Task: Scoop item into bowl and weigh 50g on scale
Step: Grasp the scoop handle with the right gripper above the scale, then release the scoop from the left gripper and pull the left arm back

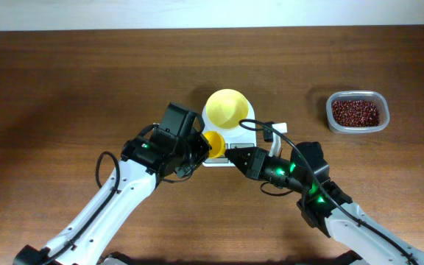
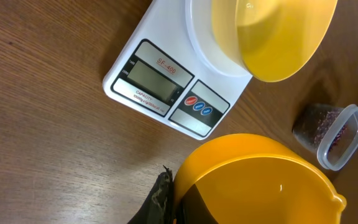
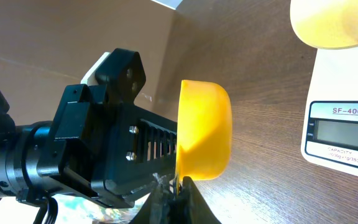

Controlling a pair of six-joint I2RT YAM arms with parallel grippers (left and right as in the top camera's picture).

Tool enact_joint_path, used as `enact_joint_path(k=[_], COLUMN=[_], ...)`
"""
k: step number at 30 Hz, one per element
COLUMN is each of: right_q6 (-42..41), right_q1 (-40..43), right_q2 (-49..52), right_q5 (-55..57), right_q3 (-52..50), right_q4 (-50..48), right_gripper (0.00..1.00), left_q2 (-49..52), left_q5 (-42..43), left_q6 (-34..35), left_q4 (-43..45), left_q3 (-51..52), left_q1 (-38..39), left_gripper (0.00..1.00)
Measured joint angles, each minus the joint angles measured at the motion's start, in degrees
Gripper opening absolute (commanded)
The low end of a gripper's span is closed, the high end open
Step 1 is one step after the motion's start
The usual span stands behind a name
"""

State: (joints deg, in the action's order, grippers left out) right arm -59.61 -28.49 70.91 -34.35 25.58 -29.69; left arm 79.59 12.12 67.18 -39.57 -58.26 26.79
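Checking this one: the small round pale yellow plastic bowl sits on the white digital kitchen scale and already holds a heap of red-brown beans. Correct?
No: the pale yellow bowl does sit on the white scale, but it is empty, as the overhead view shows. The red-brown beans lie in the clear plastic tub.

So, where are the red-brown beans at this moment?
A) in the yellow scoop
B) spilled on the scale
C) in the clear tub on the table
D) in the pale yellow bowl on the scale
C: the beans lie only in the clear tub; the pale yellow bowl on the scale and the yellow scoop both show bare insides.
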Motion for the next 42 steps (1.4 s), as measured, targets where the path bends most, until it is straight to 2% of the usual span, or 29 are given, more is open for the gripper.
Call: enact_joint_path(k=[3, 5, 6, 7, 9, 10, 11, 15, 19, 21, 24, 26, 28, 32, 36, 42], right_q6=[0.07, 0.00, 0.02, -0.02, 0.07, 0.72, 1.88, 7.82, 9.16, 9.62, 10.86, 12.81, 14.40, 18.29, 19.34, 19.52], right_q1=[0.00, 0.00, -0.02, -0.07, -0.07, -0.07, -0.07, -0.07, -0.07, 0.02, 5.29, 11.54, 14.16, 24.04, 25.46, 25.46], right_q2=[0.09, 0.09, 0.09, 0.09, 0.09, 0.07, 0.07, 0.09, 0.07, 0.07, -0.28, -2.69, -5.44, -12.44, -17.16, -17.66], right_q5=[0.09, 0.09, 0.00, -0.09, 0.04, 0.50, 0.87, 2.43, 3.91, 4.13, 0.68, -5.70, -11.30, -16.92, -17.75, -17.75], right_q3=[0.00, 0.00, 0.00, 0.00, 0.00, 0.02, 0.02, 0.02, 0.02, 0.02, 0.15, 0.13, 0.13, 0.50, 0.50, 0.50], right_q4=[0.07, 0.07, -0.22, -0.33, -0.35, 0.20, 0.83, 2.03, 3.61, 3.63, 7.15, 8.63, 8.79, 19.34, 20.59, 20.57], right_gripper=[0.04, 0.04, 0.04, 0.04, 0.04, 0.04, 0.04, 0.04, 0.04, 0.04, 0.04, 0.04, 0.04, 0.04, 0.04, 0.04], left_q2=[0.00, 0.00, 0.00, 0.00, 0.00, 0.00, 0.00, 0.00, 0.00, 0.00, -1.97, -9.05, -11.50, -11.82, -11.85, -11.85], left_q5=[-0.07, -0.04, -0.07, -0.02, -0.07, -0.11, -0.76, -5.55, -6.45, -6.58, -6.58, -6.88, -7.23, -7.72, -7.89, -7.89], left_q6=[0.00, 0.00, 0.37, 0.17, 0.20, 0.20, 0.24, 0.15, 0.13, -2.27, -6.82, -10.49, -13.11, -15.19, -15.41, -15.41], left_q4=[0.00, -0.02, -0.04, -0.04, -0.04, -0.02, -0.07, -0.07, -1.88, -1.05, -0.44, -0.20, -0.22, -0.96, -0.94, -0.85], left_q3=[0.00, 0.00, 0.00, 0.00, 0.00, 0.00, 0.00, 0.00, 0.00, 0.02, 0.04, 0.04, 0.04, 0.04, 0.04, 0.04], left_q1=[0.00, 0.00, 0.00, 0.22, 0.22, 0.22, 0.22, 0.26, 0.26, 0.00, -4.07, -8.26, -8.50, -8.50, -8.50, -8.50], left_gripper=[0.00, 0.23, 0.39, 0.43, 0.62, 0.77, 0.97, 0.99, 0.99, 0.99, 0.99, 0.99, 0.99, 0.99, 0.99, 0.99])
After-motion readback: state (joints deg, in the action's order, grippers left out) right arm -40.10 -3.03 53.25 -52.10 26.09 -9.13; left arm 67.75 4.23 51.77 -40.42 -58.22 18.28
